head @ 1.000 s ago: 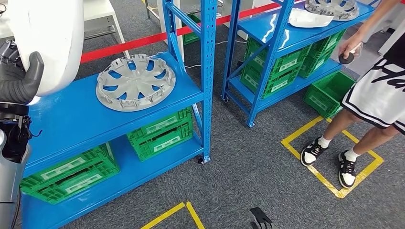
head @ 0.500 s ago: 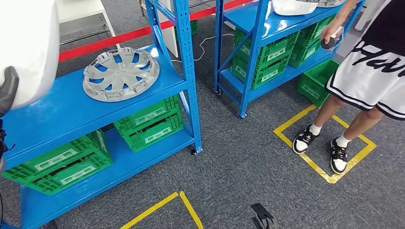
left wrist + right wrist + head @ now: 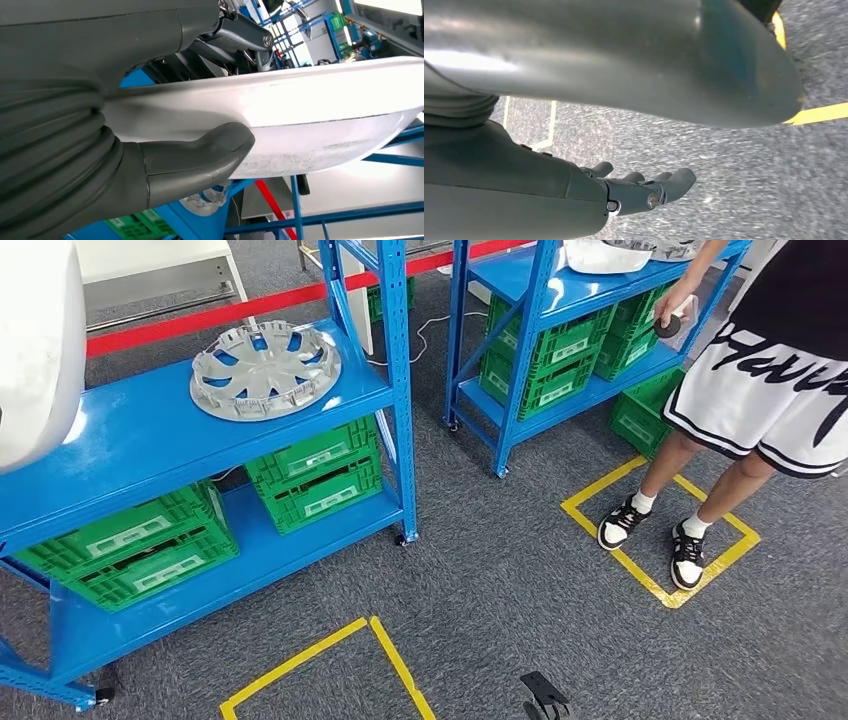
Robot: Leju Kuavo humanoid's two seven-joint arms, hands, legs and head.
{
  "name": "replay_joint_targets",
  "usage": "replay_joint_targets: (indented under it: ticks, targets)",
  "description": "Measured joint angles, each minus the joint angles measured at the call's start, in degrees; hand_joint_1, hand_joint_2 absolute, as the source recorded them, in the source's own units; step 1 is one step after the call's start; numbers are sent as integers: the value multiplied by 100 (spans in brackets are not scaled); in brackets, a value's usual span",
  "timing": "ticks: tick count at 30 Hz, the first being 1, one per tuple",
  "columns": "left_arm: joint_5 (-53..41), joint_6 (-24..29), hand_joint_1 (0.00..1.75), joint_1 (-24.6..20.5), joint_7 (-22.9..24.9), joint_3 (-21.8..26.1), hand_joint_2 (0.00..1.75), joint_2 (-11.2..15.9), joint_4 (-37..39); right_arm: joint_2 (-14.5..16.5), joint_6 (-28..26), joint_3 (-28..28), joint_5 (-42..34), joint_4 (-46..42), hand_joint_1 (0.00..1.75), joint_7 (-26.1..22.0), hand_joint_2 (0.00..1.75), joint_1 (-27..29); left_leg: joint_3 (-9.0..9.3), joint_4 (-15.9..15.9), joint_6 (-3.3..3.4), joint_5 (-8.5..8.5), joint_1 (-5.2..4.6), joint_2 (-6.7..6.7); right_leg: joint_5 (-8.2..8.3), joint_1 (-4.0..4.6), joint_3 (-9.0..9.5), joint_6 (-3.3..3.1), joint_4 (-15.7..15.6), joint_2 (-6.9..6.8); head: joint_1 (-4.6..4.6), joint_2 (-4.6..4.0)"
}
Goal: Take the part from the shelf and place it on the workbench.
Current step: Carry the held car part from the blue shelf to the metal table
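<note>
Left wrist: left hand (image 3: 165,165) grips part (image 3: 310,120).

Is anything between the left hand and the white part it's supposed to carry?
No. The left hand already grips the white part, thumb pressed against its underside with dark fingers on the other face; nothing sits between them.

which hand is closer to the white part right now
Left. The left hand grips the white part, thumb pressed on its rim. The right hand hangs apart from it over the grey carpet, holding nothing.
</note>
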Motion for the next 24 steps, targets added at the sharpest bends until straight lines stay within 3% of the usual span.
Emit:
replay_joint_targets:
  ticks: [1,2,4,5,6,8,9,11,12,13,16,17,18,19,20,21,22,24]
  targets:
    - [0,2,175,-2,0,0,175,3,12,-4,14,-1,-3,0,0,-1,0,-1,-109,14,13,78,-3,1,-235,1,-65,10,366,0,5,0]
    - [0,3,175,-1,0,0,175,5,26,-10,17,0,-5,0,0,-1,0,-3,-227,32,14,156,-5,1,-336,1,-89,19,674,0,6,0]
    - [0,5,175,7,0,0,175,5,57,-19,17,-1,-9,0,0,1,0,-4,-476,83,-3,309,2,-1,-149,1,83,29,844,0,7,0]
    - [1,6,175,10,-1,0,175,8,67,-21,17,0,-10,0,0,2,0,-7,-602,121,-24,380,8,-3,-13,-1,310,30,661,-1,9,0]
    - [1,10,175,11,-2,-1,175,12,68,-23,17,0,-11,0,0,2,0,-15,-717,167,-52,442,9,-6,-1,0,614,27,324,-2,19,0]
    - [8,26,175,3,-9,-2,175,45,58,-32,17,0,-13,0,0,3,0,-31,-865,255,-122,541,2,-4,-199,23,1111,-17,-363,12,44,0]
    - [14,34,175,-5,-13,-4,175,59,55,-36,17,0,-13,0,0,3,0,-33,-893,269,-158,590,0,0,-302,38,1217,-49,-554,19,50,0]
    - [25,42,175,-24,-19,-11,175,78,69,-40,17,-1,-13,0,0,0,0,-25,-903,244,-230,685,14,2,-249,47,1177,-129,-621,13,52,0]
    - [28,42,175,-30,-18,-15,175,90,80,-40,17,-2,-13,0,0,-1,0,-26,-927,260,-265,639,25,-6,-183,39,1132,-172,-624,4,46,0]
    - [31,42,175,-37,-15,-19,175,108,91,-41,17,-2,-13,0,0,-3,0,-30,-973,353,-300,482,36,-16,-106,28,1071,-211,-633,-5,40,0]
    - [44,42,175,-68,-13,-24,175,146,125,-42,17,-2,-14,0,0,-11,0,-30,-1164,1214,-383,-361,65,-32,129,15,823,-256,-637,-15,15,0]
    - [50,42,175,-72,-14,-26,175,149,140,-43,17,-2,-14,0,0,-13,0,-28,-1186,1543,-397,-496,71,-33,207,15,727,-253,-634,-17,14,0]
    - [55,42,175,-72,-15,-29,175,151,155,-44,17,-2,-14,0,0,-13,0,-29,-1151,1758,-402,-491,73,-33,285,15,628,-245,-631,-19,14,0]
    - [60,42,175,-71,-15,-31,175,152,166,-45,17,-2,-14,0,0,-13,0,-29,-1032,1800,-396,-378,74,-34,363,15,527,-235,-629,-21,14,0]
    - [64,42,175,-73,-15,-33,175,152,172,-45,17,-2,-14,0,0,-13,0,-29,-826,1659,-380,-242,74,-36,437,15,437,-222,-628,-21,15,0]
    - [67,42,175,-82,-15,-34,175,151,167,-45,17,-2,-15,0,0,-13,0,-30,-523,1342,-354,-197,73,-41,509,16,362,-205,-625,-20,16,0]
    - [68,42,175,-97,-16,-38,175,147,154,-45,17,-2,-16,0,0,-13,0,-30,-175,914,-325,-254,63,-48,574,20,300,-180,-624,-18,17,0]
    - [77,43,175,-141,-20,-49,175,137,131,-46,17,-2,-21,0,0,-13,0,-31,250,286,-254,-451,27,-63,704,15,247,-112,-653,-16,29,0]
